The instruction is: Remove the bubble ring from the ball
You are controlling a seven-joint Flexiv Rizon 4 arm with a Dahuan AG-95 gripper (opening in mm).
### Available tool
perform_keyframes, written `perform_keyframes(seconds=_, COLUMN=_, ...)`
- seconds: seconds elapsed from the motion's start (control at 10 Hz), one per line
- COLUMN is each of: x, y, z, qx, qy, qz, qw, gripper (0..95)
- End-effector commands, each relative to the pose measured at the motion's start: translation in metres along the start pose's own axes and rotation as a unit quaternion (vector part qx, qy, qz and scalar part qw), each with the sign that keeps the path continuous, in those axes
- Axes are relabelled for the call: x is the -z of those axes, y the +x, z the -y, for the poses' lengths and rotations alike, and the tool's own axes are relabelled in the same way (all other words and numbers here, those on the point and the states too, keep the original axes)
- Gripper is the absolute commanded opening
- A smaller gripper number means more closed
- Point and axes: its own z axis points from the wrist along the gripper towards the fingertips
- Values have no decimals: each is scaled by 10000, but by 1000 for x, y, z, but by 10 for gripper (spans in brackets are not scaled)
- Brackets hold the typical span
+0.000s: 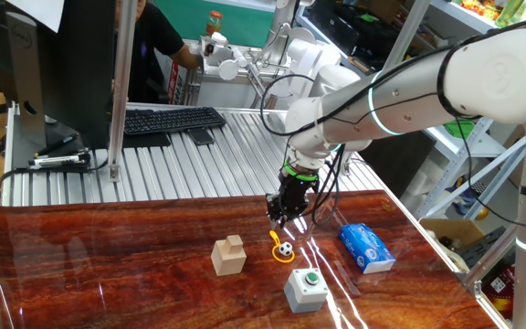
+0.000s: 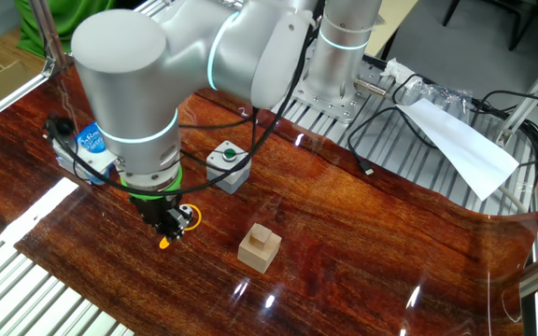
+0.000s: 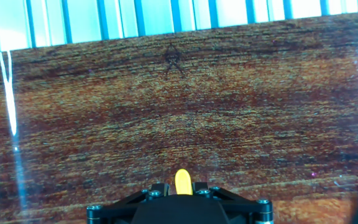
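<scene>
End effector low over the bubble ring's handle; ring lies around the ball on the worktop.

End effector (image 1: 277,217): black two-finger unit, pointing down just above the worktop (image 1: 108,265); whether its fingers are apart or together cannot be told. Bubble ring (image 1: 279,247): orange-yellow loop flat on the wood, encircling the ball (image 1: 285,249), handle reaching toward the fingers; in the hand view a yellow tip (image 3: 183,181) shows at the lower edge between the finger mounts. Ball: white with black patches, inside the loop. Wooden block (image 1: 229,256): near, to the side of the ring. Grey box with green button (image 1: 305,289): near the ball. Blue packet (image 1: 366,248): further along the worktop.
</scene>
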Motion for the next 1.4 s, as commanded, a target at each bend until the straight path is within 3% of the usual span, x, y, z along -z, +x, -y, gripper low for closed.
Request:
perform_keyframes(seconds=0.1, x=1, y=1, z=0, qx=35, qy=11, qz=-4, qw=10000, gripper=190)
perform_keyframes(seconds=1.4, x=-15, y=2, z=1, qx=143, qy=71, qz=78, qw=9998, gripper=190)
